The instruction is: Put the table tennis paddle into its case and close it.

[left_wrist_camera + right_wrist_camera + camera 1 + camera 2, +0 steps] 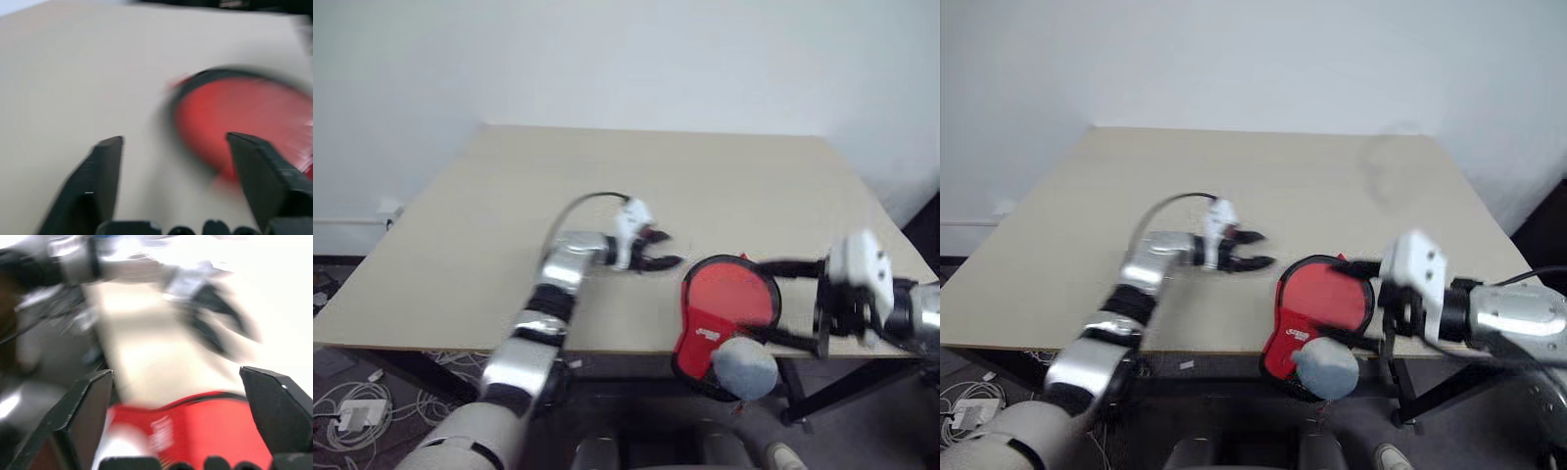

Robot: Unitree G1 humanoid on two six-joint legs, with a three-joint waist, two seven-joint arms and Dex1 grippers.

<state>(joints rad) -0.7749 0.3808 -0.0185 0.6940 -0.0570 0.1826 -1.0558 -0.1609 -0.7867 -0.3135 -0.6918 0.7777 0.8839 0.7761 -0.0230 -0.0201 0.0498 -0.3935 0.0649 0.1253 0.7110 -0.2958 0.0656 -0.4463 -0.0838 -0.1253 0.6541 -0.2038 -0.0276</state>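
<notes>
The case (729, 299) is red with black trim and a white logo. It lies at the table's front edge, right of centre, and its narrow end hangs over the edge. The table tennis paddle is hidden. My left gripper (671, 249) is open just left of the case, a little above the table and apart from it. In the left wrist view the case (234, 117) lies ahead to the right, mostly beyond the right finger. My right gripper (762, 302) reaches in from the right, open wide, one finger along the case's far side and one along its near side. I cannot tell if they touch.
The beige table (607, 186) stretches back to a white wall, with bare room behind and left of the case. Cables and a white power adapter (357, 411) lie on the floor at the left. The table's right edge is close to my right arm.
</notes>
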